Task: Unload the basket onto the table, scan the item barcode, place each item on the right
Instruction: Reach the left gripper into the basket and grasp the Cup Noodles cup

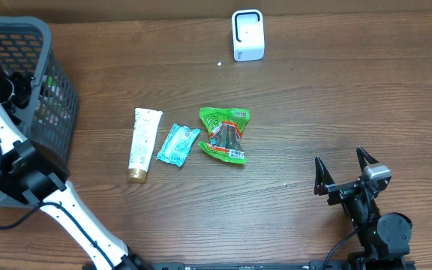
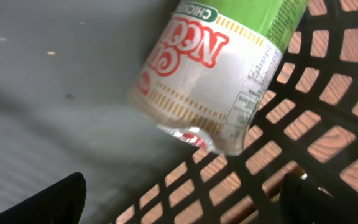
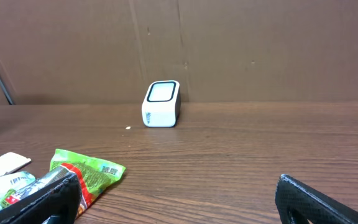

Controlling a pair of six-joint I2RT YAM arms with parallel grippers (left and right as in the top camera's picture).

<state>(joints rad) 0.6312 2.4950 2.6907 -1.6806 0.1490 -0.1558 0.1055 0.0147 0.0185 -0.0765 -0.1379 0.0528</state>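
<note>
A cup of noodles (image 2: 213,68) with a white, red and green label lies on its side in the dark mesh basket (image 2: 272,165); a small barcode shows on its side. My left gripper (image 2: 182,190) is open above the cup, holding nothing. In the overhead view the left arm reaches into the basket (image 1: 60,90) and its fingers are hidden. The white scanner (image 1: 247,34) stands at the table's back edge, also visible as the scanner (image 3: 161,103) in the right wrist view. My right gripper (image 1: 339,157) rests open and empty at the front right.
A white tube (image 1: 142,144), a teal packet (image 1: 178,144) and a green snack packet (image 1: 226,134) lie in a row mid-table. The green packet (image 3: 86,174) is well to the left of my right gripper (image 3: 176,183). A cardboard wall backs the table.
</note>
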